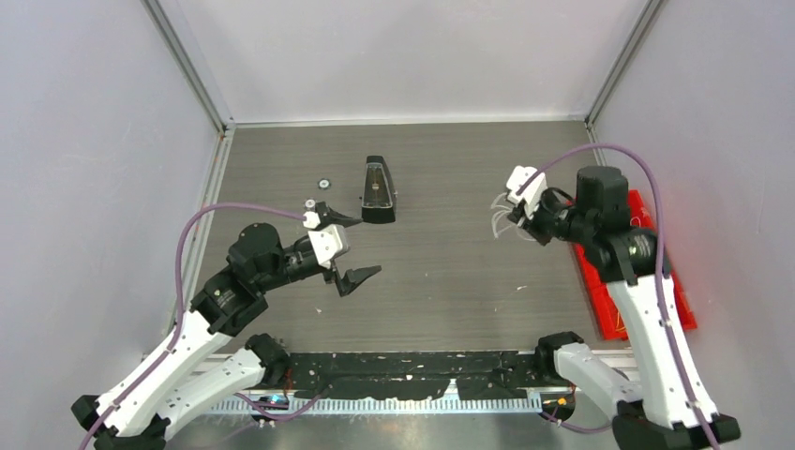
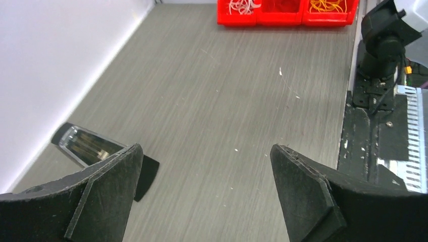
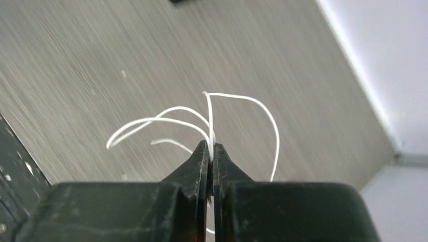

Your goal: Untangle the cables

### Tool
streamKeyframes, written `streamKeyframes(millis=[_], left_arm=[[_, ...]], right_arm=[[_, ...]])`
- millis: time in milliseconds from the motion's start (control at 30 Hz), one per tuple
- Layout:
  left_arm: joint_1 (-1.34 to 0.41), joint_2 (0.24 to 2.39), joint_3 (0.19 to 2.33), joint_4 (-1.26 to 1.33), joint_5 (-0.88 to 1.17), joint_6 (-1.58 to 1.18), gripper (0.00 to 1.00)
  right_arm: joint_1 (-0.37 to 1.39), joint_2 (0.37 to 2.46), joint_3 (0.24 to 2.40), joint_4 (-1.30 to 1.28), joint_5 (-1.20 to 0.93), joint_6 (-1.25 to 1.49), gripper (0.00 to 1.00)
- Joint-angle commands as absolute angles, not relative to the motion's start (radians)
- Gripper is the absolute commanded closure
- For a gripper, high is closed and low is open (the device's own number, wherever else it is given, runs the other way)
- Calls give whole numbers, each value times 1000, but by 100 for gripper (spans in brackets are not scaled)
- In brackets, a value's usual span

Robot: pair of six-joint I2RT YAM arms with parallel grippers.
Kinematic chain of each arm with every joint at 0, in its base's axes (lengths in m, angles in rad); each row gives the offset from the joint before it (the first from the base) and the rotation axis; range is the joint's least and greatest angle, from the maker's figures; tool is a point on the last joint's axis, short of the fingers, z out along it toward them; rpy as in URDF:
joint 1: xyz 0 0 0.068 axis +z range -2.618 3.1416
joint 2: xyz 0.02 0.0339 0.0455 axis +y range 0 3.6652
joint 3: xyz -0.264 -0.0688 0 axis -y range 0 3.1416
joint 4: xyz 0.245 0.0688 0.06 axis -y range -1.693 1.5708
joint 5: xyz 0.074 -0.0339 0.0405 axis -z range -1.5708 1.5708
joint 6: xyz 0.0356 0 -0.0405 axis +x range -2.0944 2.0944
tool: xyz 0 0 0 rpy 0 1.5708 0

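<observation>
Right end effector (image 3: 211,149), jaws closed, is gripping thin white looping cables (image 3: 210,121) above the right side of the grey wood-grain desk (image 1: 441,281); left end effector (image 2: 205,151) is hovering wide open, empty.

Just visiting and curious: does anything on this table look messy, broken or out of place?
Only small things. White flecks are scattered over the table, and the black covering along its near edge looks ragged and patchy. The white cables are pinched in the right gripper.
</observation>
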State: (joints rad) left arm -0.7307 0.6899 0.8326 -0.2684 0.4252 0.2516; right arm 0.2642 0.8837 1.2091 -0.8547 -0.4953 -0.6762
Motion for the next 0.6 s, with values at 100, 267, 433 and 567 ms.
streamKeyframes(millis=[100,267,433,567], left_arm=[[-725,716,804,-268,446,178,0],[-724,727,799,-253,459,167,1],[-724,738,801,-257,459,165,0],[-724,750,815,-275,457,164,0]], right_arm=[[-164,1285,1511,-1525,-518,-1469,95],[-316,1568,1681,-1557,-361,-1594,94],[-350,1748,1771,-1549,-258,-1633,94],[-364,1861,1819,-1491,-219,-1623,94]])
